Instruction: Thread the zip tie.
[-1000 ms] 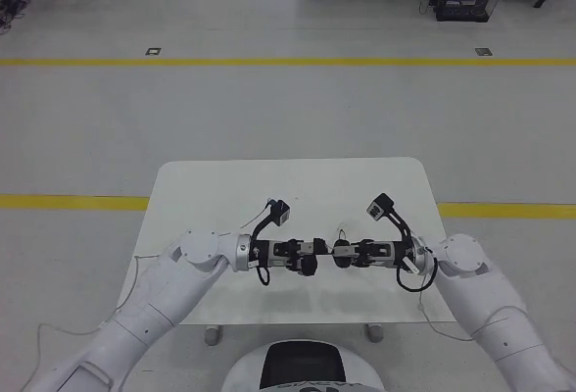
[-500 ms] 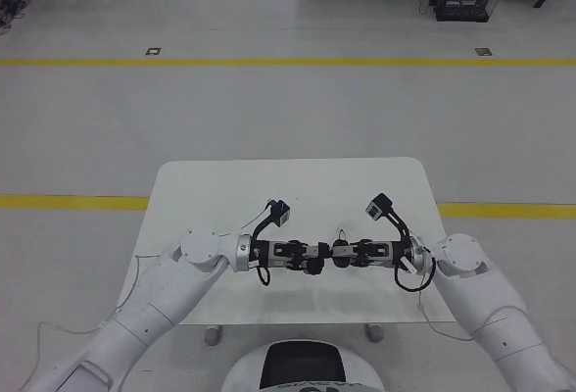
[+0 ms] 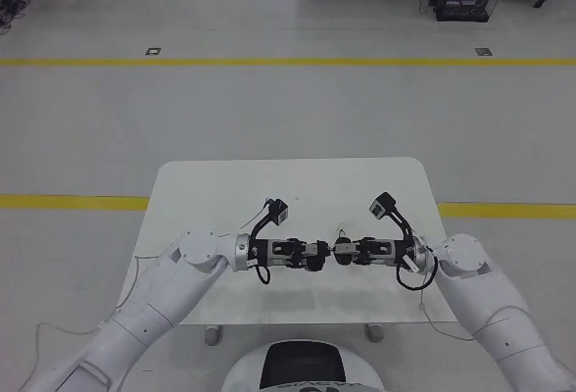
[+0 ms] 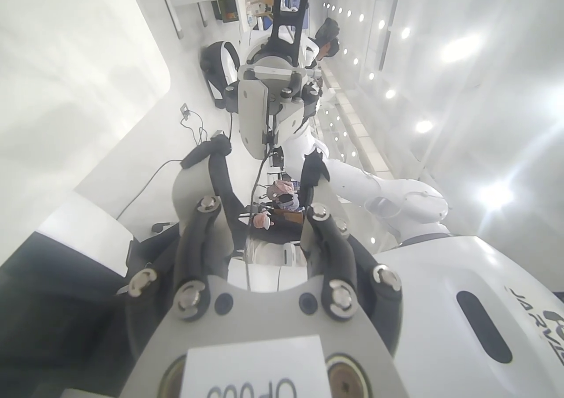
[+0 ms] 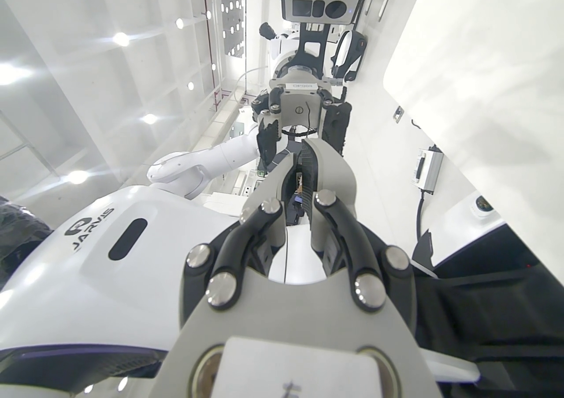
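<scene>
The left gripper (image 4: 264,159) and right gripper (image 5: 298,153) meet tip to tip above the white worktop (image 3: 268,186). The left jaws stand wide apart. The right jaws are pressed nearly together, seemingly pinching the zip tie (image 4: 260,172), a thin dark strand running between both grippers. A white printed label (image 4: 255,369) sits on the left wrist.

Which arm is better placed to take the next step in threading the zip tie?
Left, probably. The left gripper has its jaws open and faces the right gripper tip to tip above the table, so it can close on whatever the right one, jaws shut, presents.
</scene>
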Motion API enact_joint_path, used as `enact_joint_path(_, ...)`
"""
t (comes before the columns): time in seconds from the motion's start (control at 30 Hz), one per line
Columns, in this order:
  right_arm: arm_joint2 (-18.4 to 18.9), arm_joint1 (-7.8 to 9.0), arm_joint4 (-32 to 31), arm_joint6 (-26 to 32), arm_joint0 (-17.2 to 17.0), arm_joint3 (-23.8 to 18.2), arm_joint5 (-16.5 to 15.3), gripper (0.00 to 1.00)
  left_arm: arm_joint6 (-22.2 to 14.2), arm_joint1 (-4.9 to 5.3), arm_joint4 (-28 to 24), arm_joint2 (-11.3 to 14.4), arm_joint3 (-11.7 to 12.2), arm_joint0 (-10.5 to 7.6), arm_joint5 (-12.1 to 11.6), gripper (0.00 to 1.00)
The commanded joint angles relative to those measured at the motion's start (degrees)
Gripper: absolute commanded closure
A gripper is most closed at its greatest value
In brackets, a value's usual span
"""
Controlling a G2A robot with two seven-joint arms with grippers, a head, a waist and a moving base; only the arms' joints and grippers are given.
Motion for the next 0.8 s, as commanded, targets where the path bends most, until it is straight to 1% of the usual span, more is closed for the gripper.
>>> enact_joint_path(0.0, -0.1, 0.02, -0.1, 0.0, 0.0, 0.0, 0.2, 1.00, 0.0, 0.04, -0.1, 0.0, 0.0, 0.01, -0.1, 0.71)
enact_joint_path(0.1, -0.2, 0.05, -0.3, -0.2, 0.1, 0.1, 0.5, 1.00, 0.2, 0.12, 0.0, 0.0, 0.0, 0.03, -0.1, 0.74)
enact_joint_path(0.2, -0.4, 0.07, -0.8, -0.4, 0.2, 0.1, 0.9, 1.00, 0.3, 0.20, 0.1, 0.0, -0.1, 0.06, 0.0, 0.75)
enact_joint_path(0.37, -0.6, 0.07, -1.2, -1.3, 0.3, 0.3, 1.1, 1.00, 0.3, 0.31, 0.1, 0.0, -0.2, 0.09, 0.1, 0.81)
enact_joint_path(0.6, 0.0, 0.18, -0.5, -2.2, -0.1, 0.0, 0.1, 1.00, 0.6, 0.43, 0.0, 0.1, -0.2, 0.10, 0.0, 0.82)
enact_joint_path(0.77, -0.4, 0.22, -1.2, -1.9, 0.1, -0.5, 0.9, 1.00, 0.7, 0.46, -0.1, 0.2, -0.2, 0.00, 0.0, 0.85)
